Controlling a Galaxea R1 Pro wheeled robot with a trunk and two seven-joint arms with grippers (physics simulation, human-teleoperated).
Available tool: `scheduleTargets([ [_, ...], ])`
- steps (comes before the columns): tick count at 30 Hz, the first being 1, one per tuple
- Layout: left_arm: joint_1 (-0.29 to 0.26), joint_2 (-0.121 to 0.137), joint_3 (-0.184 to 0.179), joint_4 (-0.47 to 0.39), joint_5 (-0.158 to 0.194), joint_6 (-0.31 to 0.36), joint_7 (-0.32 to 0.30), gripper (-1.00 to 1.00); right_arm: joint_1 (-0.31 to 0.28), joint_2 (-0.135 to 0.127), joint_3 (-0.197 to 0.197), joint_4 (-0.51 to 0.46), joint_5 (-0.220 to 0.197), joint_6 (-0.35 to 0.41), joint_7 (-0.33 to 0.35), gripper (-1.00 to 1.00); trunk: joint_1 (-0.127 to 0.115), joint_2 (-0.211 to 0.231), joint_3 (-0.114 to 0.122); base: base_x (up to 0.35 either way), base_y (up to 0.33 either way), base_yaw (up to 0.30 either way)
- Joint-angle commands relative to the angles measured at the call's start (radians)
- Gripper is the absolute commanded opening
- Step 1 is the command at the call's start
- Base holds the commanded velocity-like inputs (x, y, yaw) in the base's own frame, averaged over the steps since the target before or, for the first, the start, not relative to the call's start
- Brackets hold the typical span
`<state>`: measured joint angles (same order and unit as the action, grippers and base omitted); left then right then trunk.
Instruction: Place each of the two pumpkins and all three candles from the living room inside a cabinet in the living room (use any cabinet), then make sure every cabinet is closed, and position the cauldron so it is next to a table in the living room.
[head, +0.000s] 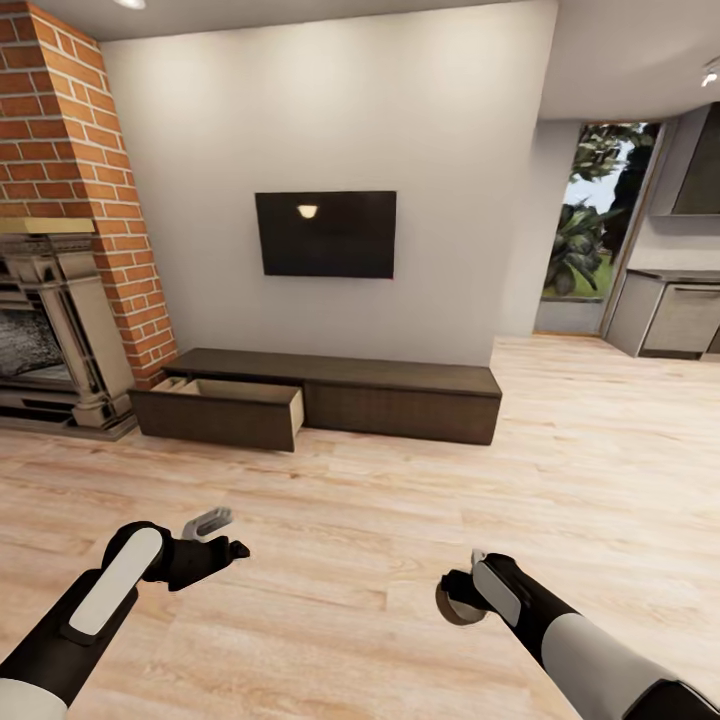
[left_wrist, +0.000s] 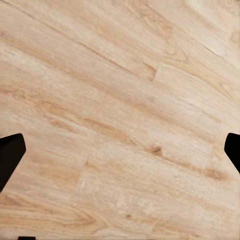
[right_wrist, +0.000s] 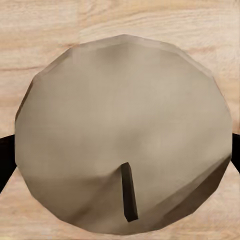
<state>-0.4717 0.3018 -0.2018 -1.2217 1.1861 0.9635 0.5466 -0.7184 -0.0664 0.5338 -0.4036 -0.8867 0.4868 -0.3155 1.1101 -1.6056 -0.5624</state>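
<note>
The right gripper, jaws clamped on a candle, faces the far cabinet with its left drawer open, so the robot likely must drive nearer; the left gripper hangs apart, empty.

Bright, even, soft-edged renders; faint lamp glare on television

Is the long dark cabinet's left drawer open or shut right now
Open: the cabinet's left drawer juts forward, its pale inside showing.
</note>
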Motion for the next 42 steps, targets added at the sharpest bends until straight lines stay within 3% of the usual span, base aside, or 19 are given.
scheduleTargets([
  [1, -0.001, 0.001, -0.002, -0.001, 0.01, -0.001, 0.01, 1.0, -0.001, -0.001, 0.008, -0.003, -0.011, 0.0, -0.01, -1.0, 0.0, -0.001, -0.001, 0.267, 0.223, 0.001],
  [15, -0.001, -0.001, -0.002, -0.001, 0.01, 0.0, 0.01, 1.0, -0.001, -0.001, 0.005, -0.002, -0.011, -0.005, -0.011, -1.0, 0.0, -0.001, -0.001, 0.267, 0.223, 0.012],
  [33, -0.001, -0.003, -0.002, 0.0, 0.01, 0.0, 0.01, 1.0, -0.001, 0.0, 0.008, -0.002, -0.011, -0.005, -0.012, -1.0, 0.0, -0.001, 0.001, 0.294, 0.091, 0.266],
  [42, -0.001, -0.001, -0.002, 0.0, 0.01, 0.0, 0.01, 1.0, -0.001, 0.0, 0.008, -0.002, -0.011, -0.005, -0.011, -1.0, 0.0, -0.001, 0.001, 0.268, 0.228, 0.057],
])
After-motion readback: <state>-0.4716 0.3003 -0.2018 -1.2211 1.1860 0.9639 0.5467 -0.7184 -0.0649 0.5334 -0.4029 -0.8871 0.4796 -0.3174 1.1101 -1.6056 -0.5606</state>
